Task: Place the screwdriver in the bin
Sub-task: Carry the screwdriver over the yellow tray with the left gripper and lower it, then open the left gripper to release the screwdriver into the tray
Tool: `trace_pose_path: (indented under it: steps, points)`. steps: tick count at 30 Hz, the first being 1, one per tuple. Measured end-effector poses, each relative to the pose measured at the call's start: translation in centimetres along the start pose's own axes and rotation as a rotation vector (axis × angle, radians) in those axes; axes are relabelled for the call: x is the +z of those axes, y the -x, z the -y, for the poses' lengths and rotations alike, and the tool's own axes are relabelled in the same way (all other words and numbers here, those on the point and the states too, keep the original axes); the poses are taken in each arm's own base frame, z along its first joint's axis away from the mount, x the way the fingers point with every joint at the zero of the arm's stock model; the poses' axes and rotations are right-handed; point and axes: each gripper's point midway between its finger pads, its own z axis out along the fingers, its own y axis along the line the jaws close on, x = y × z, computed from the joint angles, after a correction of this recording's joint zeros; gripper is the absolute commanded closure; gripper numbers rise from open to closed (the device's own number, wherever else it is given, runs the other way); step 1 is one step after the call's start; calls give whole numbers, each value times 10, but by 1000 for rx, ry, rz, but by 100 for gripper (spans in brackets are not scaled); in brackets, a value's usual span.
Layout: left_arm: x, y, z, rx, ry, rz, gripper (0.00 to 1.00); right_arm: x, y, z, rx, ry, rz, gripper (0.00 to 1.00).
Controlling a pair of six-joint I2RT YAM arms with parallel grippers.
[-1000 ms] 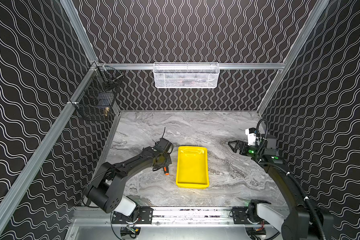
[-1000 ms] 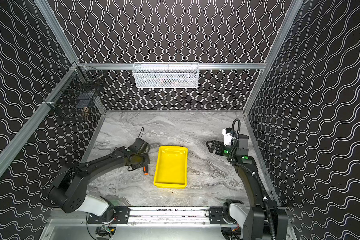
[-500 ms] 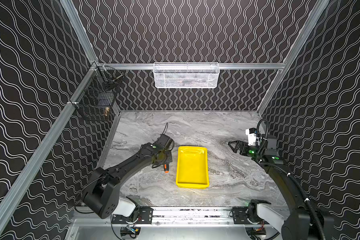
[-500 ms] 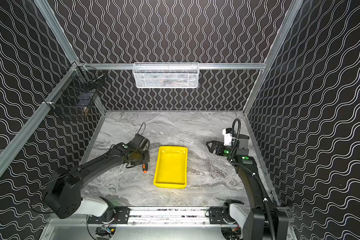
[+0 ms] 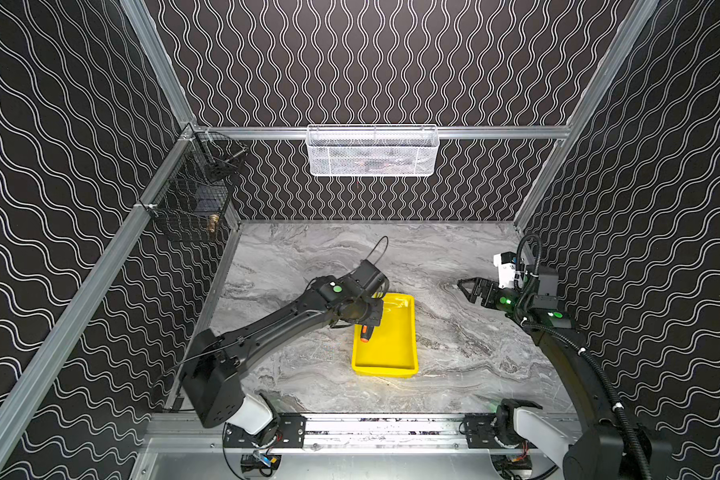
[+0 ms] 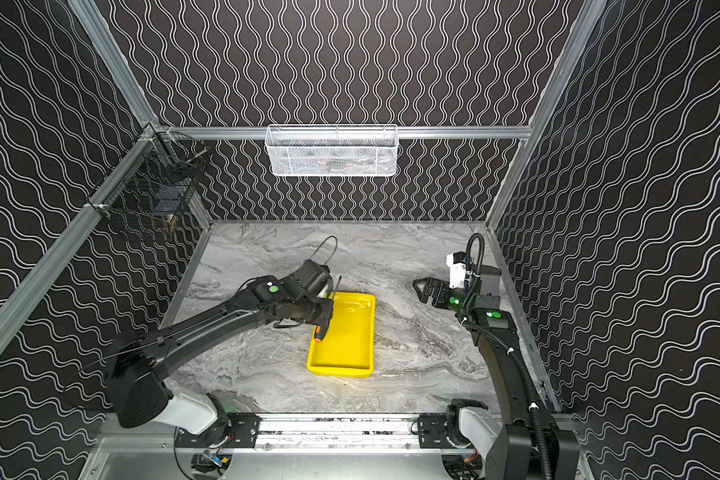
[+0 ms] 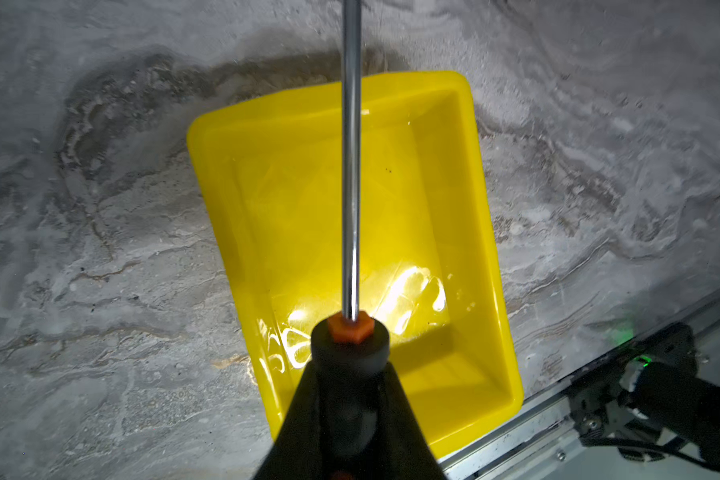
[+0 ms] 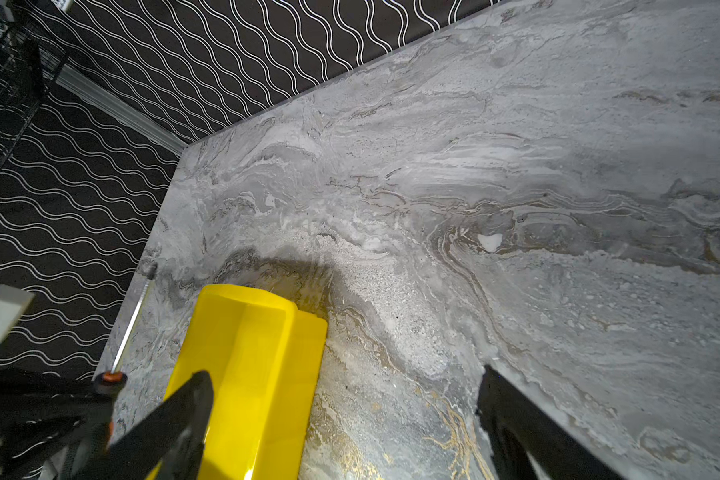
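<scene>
Ok so the left arm (image 5: 275, 328) is lying diagonally across the near-left side of the table (image 5: 466, 361) and eating up most of that side. The left gripper (image 5: 368, 321) is hanging over the far-left corner of the bin (image 5: 395, 357), clamping the screwdriver (image 5: 364, 333), so that corner is getting blocked from above. The bin's near half and right side are sitting open. A wide strip of bare marble is running between the bin and the right gripper (image 5: 467, 289), which is hovering near the right wall with jaws spread. The white mesh basket (image 5: 373, 151) and black wire basket (image 5: 192, 199) are hanging up on the walls, well above the table.
</scene>
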Motion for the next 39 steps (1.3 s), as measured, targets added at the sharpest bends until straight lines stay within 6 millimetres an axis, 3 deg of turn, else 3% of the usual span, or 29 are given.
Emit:
trace_pose_path:
  steps: [6, 20, 31, 39]
  points:
    - [36, -28, 18, 134, -1, -103, 87, 4, -14, 3, 30, 11, -28, 1]
    - [87, -51, 8, 165, 40, -173, 75, 9, -23, 6, 61, 21, -43, 1]
    - [106, -57, 8, 166, 39, -192, 59, 12, -23, 9, 65, 18, -50, 1]
    - [103, -51, 12, 165, 29, -176, 47, 13, -18, 8, 60, 21, -42, 1]
